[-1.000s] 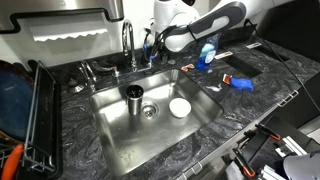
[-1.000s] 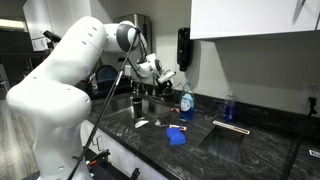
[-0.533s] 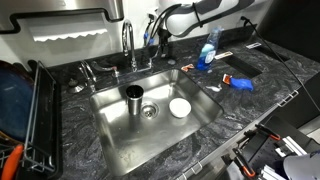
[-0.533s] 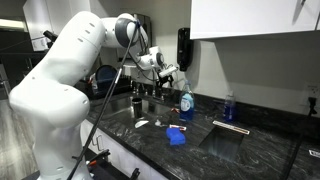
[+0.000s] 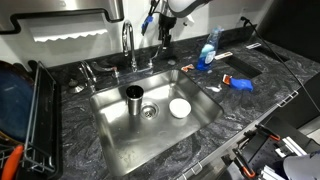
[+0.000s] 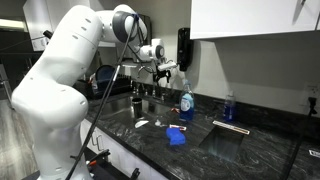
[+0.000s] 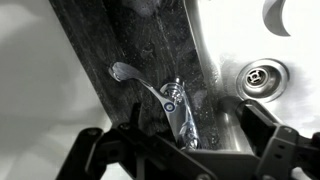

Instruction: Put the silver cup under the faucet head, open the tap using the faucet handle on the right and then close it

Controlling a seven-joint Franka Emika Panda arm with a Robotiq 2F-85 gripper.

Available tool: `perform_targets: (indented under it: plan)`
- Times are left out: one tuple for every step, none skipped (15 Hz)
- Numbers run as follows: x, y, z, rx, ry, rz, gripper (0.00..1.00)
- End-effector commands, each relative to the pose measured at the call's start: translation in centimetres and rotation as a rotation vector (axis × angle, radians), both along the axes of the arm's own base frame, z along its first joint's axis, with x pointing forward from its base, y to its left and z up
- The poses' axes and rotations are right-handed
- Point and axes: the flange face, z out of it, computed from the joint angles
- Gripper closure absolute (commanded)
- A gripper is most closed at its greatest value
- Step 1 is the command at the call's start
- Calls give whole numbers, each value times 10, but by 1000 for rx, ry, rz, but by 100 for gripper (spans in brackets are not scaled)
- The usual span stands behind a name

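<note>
The silver cup stands upright in the sink, below the curved faucet. The right faucet handle sits on the counter behind the sink; in the wrist view it is a chrome lever with a blue-dotted cap. My gripper hangs above that handle, apart from it, and also shows in an exterior view. In the wrist view its fingers are spread wide with nothing gripped.
A white dish lies in the sink beside the drain. A blue soap bottle and a blue sponge sit on the dark counter at the right. A black dish rack stands at the left.
My arm has lifted up and back from the faucet handle over the last second. The cup and dish have not moved.
</note>
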Motion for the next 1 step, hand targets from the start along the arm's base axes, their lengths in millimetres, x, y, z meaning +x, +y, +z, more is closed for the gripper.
perform_targets:
  plan:
    - [-7, -3, 14, 10, 49, 23, 0]
